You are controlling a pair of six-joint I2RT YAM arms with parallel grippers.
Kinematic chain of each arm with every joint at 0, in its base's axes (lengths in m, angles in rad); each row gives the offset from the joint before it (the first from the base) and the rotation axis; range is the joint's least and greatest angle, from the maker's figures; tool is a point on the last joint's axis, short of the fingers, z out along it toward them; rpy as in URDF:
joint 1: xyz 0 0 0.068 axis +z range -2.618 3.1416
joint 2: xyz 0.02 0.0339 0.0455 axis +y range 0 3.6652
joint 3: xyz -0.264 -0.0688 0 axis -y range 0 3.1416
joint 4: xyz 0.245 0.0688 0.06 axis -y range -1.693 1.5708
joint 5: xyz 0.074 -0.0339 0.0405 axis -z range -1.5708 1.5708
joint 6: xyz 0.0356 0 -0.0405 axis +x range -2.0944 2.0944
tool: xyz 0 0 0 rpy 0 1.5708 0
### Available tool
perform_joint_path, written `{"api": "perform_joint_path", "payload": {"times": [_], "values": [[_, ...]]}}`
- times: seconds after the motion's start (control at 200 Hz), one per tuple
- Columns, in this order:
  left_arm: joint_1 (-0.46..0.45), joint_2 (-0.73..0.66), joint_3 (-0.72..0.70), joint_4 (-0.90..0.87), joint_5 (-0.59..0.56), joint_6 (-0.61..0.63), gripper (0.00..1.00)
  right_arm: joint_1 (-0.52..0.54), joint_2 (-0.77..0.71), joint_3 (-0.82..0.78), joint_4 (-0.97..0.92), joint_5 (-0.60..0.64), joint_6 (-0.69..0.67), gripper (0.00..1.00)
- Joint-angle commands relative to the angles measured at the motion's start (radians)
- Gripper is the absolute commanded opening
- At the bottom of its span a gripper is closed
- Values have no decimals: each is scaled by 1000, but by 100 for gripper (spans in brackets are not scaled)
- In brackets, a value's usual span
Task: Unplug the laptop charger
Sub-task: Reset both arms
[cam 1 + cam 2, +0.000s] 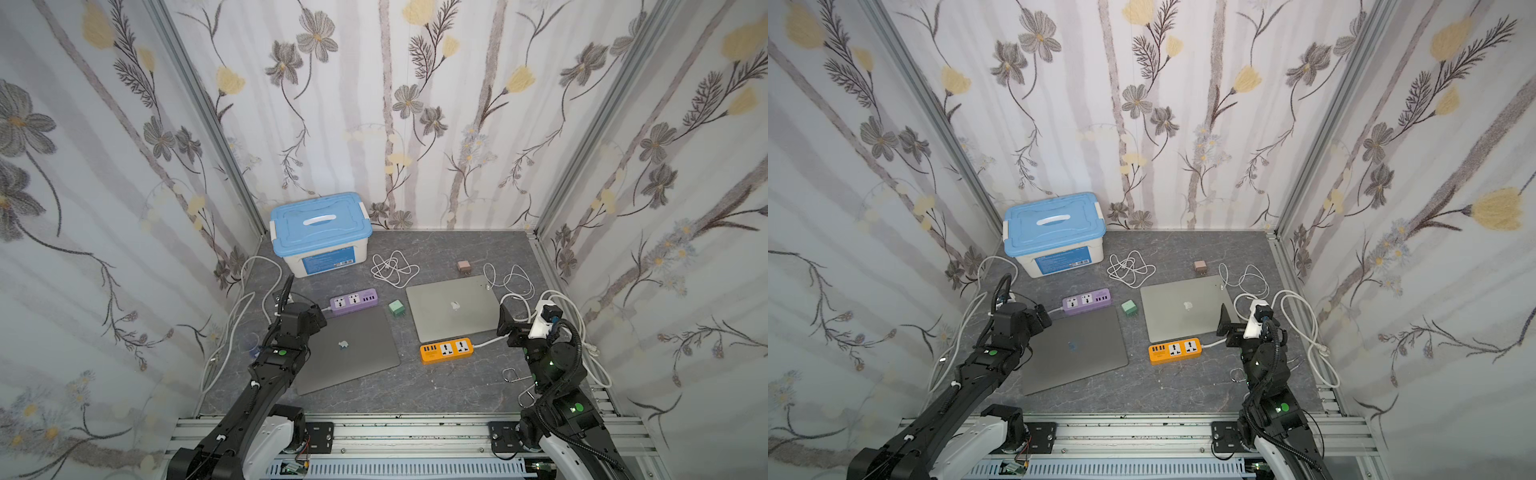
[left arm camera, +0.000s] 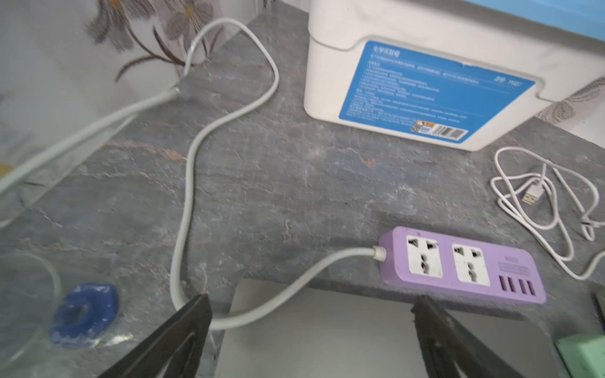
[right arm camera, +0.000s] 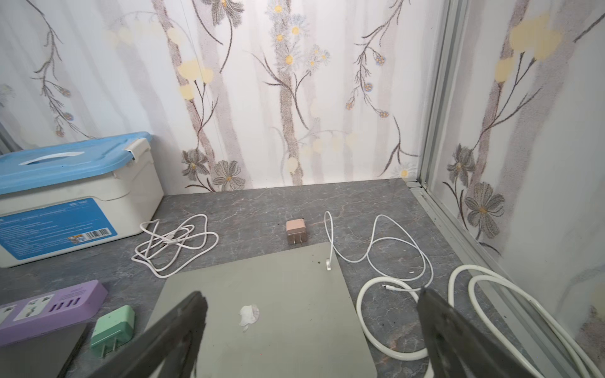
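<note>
A green charger lies loose on the grey table between the purple power strip and the silver laptop, its prongs free. Both sockets of the purple power strip are empty. My left gripper hangs open over the back corner of the dark laptop, just short of the strip, holding nothing. My right gripper is open above the silver laptop's near right part. A thin white cable ends at that laptop's far corner. A pink charger lies behind it.
An orange power strip with empty sockets sits in front of the silver laptop. A blue-lidded box stands at the back left, with a coiled white USB cable beside it. Thick white cords loop along the right wall. A glass stands left.
</note>
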Motion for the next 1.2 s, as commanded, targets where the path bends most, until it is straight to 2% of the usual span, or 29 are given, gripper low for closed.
{"api": "perform_joint_path", "payload": {"times": [0.0,0.065,0.17,0.215,0.25,0.325,0.445,0.54,0.604,0.649,0.749,0.804,0.864,0.919,0.979,1.029,1.079,1.194], "values": [[-1,21,-11,183,-149,183,100,-25,31,-15,126,22,-71,100],[10,61,-37,266,-152,223,100,-55,68,-36,191,1,-99,100],[48,214,-96,502,-59,278,100,-146,166,-85,339,-83,-95,100],[74,299,-83,560,-18,293,100,-197,212,-110,420,-144,-84,100],[87,334,-34,509,19,298,100,-232,251,-133,491,-191,-81,100],[104,430,-3,598,90,335,100,-285,356,-185,659,-258,-80,100],[141,514,7,719,166,321,100,-306,564,-226,916,-283,-134,100],[145,597,-14,839,200,332,100,-308,679,-187,1005,-363,-157,100],[146,625,-27,881,227,343,100,-312,765,-177,1108,-368,-137,100],[146,640,-43,934,230,350,100,-316,812,-146,1114,-386,-142,100],[144,633,-39,915,259,360,100,-329,969,-73,1145,-440,-148,100],[153,636,-30,900,281,356,100,-339,1096,-61,1280,-468,-134,100],[156,635,-29,893,286,355,100,-373,1037,-41,1128,-489,-119,100],[156,634,-29,890,287,355,100,-375,1082,-65,1259,-493,-106,100],[155,635,-29,891,286,355,100,-369,1049,-21,1106,-499,-128,100],[156,635,-28,891,286,356,100,-354,1067,-45,1197,-469,-129,100],[156,635,-29,890,286,356,100,-344,1047,-32,1130,-448,-136,100],[156,635,-29,891,286,355,100,-325,1050,-33,1142,-404,-140,100]]}}
